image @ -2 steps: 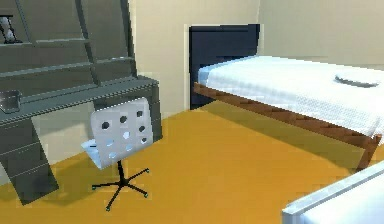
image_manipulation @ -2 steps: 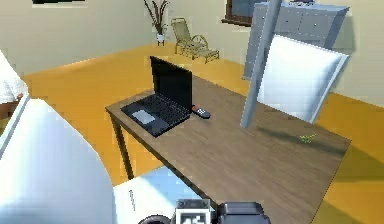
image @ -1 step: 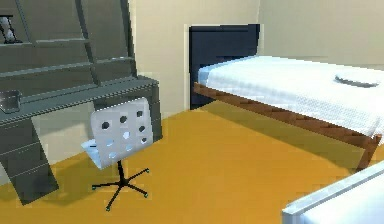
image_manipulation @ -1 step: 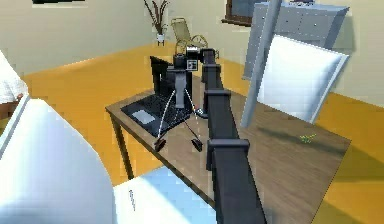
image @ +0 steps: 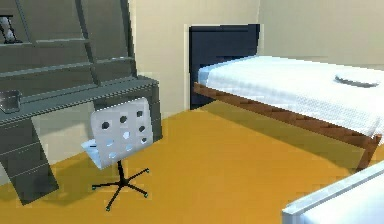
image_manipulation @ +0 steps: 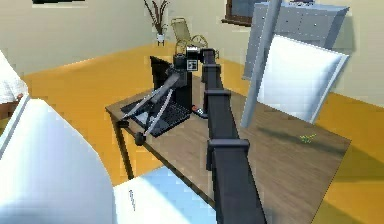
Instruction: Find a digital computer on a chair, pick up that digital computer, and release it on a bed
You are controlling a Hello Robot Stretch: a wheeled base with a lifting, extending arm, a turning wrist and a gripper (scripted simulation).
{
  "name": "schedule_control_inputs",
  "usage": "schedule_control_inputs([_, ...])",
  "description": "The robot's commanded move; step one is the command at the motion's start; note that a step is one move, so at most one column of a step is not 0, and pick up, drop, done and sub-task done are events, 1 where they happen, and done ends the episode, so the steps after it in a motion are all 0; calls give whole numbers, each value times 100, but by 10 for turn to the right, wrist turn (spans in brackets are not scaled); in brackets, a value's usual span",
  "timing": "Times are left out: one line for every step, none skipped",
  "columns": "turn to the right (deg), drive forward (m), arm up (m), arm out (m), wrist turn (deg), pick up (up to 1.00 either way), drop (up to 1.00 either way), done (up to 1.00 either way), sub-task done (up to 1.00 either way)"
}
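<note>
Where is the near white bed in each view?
Forward view: bed in the bottom right corner.
Arm side view: likely the same bed, lower left, beside the table.
Shared landmark: the orange floor bordering it.

My arm [image_manipulation: 228, 150] here: a dark, square, segmented bar. Two small white squares [image_manipulation: 192, 60] with black marks, then thin grey fingers [image_manipulation: 160, 102].
</note>
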Motion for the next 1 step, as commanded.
schedule_control_inputs([0,0,0,0,450,0,0,0,0])
